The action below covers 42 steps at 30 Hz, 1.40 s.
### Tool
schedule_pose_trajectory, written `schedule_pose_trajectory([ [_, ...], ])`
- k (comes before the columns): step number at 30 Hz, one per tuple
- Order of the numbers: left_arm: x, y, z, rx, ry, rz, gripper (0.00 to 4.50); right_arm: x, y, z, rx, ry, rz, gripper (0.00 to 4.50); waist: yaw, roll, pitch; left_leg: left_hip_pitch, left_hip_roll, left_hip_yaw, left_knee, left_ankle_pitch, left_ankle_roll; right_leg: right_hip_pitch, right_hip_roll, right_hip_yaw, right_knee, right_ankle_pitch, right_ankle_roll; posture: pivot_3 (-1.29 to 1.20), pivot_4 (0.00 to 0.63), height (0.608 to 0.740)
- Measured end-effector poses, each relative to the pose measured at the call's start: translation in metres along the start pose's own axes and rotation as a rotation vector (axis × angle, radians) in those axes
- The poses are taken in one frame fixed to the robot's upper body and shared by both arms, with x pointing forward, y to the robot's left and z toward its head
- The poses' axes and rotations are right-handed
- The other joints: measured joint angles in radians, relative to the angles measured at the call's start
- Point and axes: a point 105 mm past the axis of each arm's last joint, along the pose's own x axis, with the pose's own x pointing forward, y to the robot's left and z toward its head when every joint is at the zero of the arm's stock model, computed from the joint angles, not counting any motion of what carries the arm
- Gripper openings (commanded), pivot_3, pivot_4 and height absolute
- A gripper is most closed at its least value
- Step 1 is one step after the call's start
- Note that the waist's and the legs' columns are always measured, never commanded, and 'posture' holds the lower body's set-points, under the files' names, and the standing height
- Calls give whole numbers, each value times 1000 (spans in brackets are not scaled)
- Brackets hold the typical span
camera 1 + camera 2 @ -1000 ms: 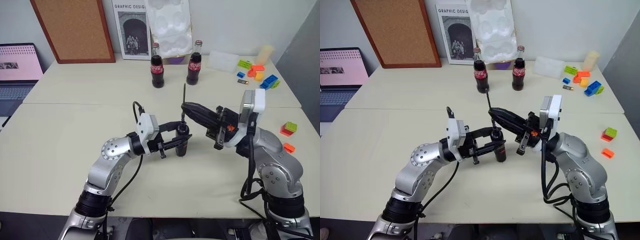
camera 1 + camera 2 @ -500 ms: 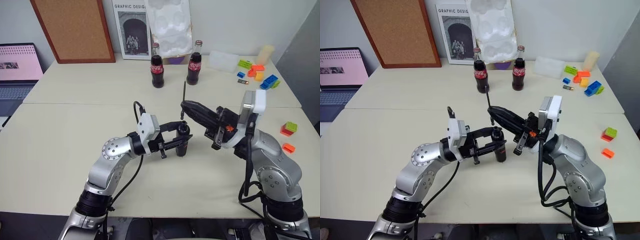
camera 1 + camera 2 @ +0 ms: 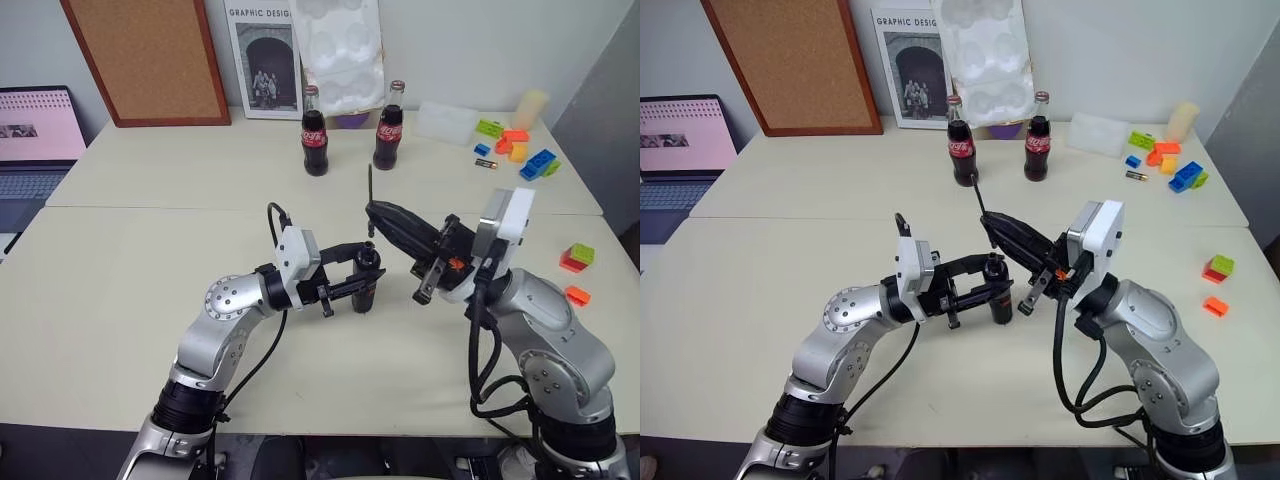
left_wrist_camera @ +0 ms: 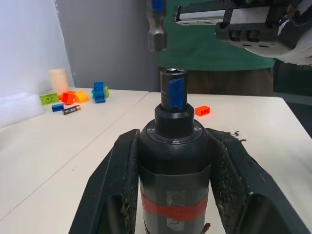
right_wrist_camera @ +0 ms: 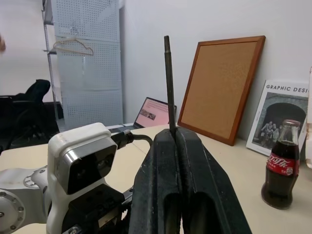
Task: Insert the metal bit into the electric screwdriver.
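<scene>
Left eye view: bit poised just above the screwdriver's tip.

The left gripper (image 3: 366, 281) has stayed put, its fingers clamped on the upright electric screwdriver (image 3: 366, 279) above the table (image 3: 120, 250). The right gripper (image 3: 372, 211) pinches the metal bit (image 3: 369, 190), which stands upright above the fingertips. Since a second ago the right wrist has rolled and its white camera block has tilted rightward; the bit has edged slightly right, its lower end just over the screwdriver's socket (image 4: 171, 72).
</scene>
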Motion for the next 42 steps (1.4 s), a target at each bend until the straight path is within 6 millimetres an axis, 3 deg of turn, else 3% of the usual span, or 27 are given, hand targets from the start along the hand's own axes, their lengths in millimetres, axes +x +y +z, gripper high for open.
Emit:
schedule_pose_trajectory([
  [42, 2, -2, 0, 4, 2, -14, 1655, -7, 8, -3, 57, -26, -36, 0, 0, 0, 0, 0, 0, 0, 0, 0, 0, 0, 0, 0, 0, -1, 0, 0, 150, 740],
])
